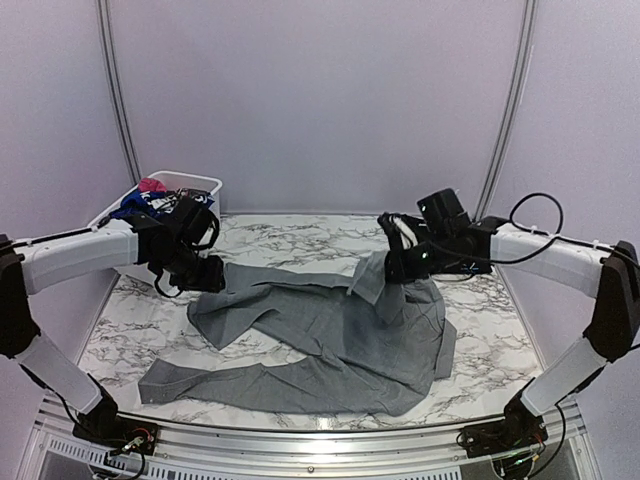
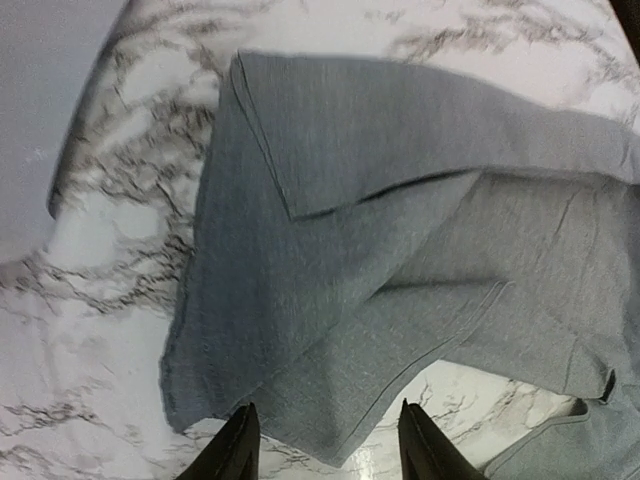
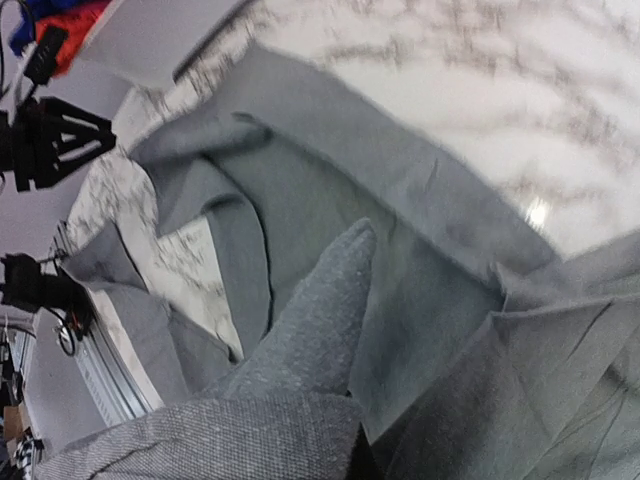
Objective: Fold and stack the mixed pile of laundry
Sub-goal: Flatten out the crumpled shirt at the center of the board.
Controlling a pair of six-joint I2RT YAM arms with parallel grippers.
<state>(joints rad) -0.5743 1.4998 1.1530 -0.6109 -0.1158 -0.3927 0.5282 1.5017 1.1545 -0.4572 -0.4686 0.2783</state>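
Our soft grey cloth shirt [image 1: 330, 345] sprawls across the white marbled table [image 1: 120, 340], with its long axis running left to right. Our right gripper [image 1: 397, 262] is clamped on a raised fold at the shirt's far right. Our left gripper [image 1: 207, 272], half parted and empty, hovers just over the left edge.

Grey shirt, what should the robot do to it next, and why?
Probably lower the left gripper and pinch the edge of the grey shirt beneath it. It hangs open and empty over that edge, while the right gripper is shut on a lifted fold.
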